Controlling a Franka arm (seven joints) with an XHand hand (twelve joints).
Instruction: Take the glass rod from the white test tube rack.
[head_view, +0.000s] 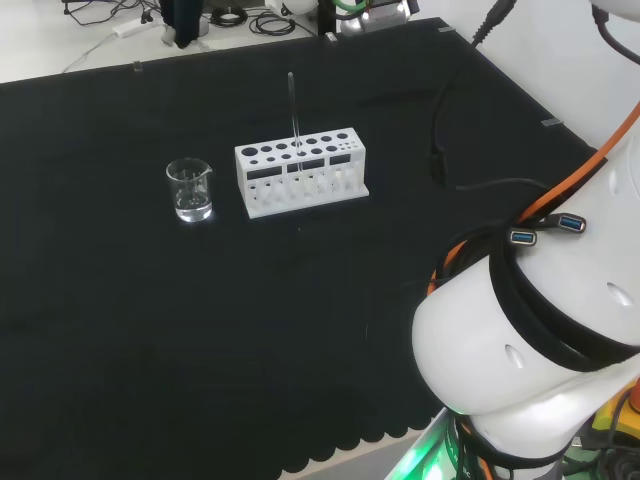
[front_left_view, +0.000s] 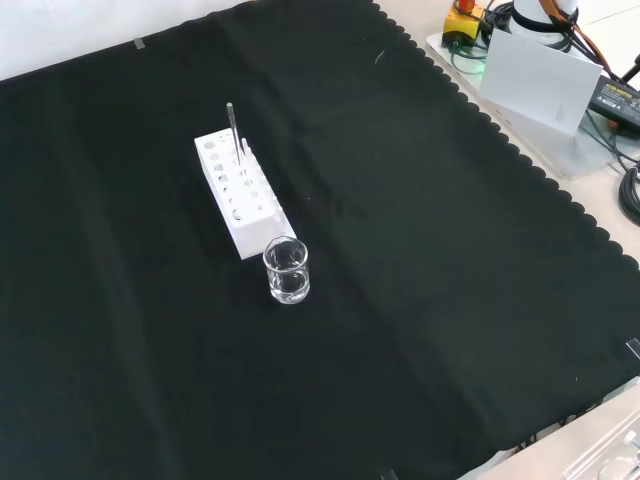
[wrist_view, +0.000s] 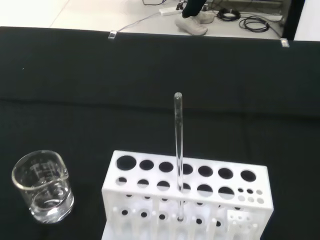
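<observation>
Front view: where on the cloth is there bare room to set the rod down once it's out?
The cloth lies bare to the right of the rack and beaker, and also below the beaker. The one crowded spot is the rack's near end, where the beaker stands close by. The rod stands upright in the rack.

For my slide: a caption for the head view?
Glass rod upright in the white test tube rack, glass beaker at its left.
</observation>
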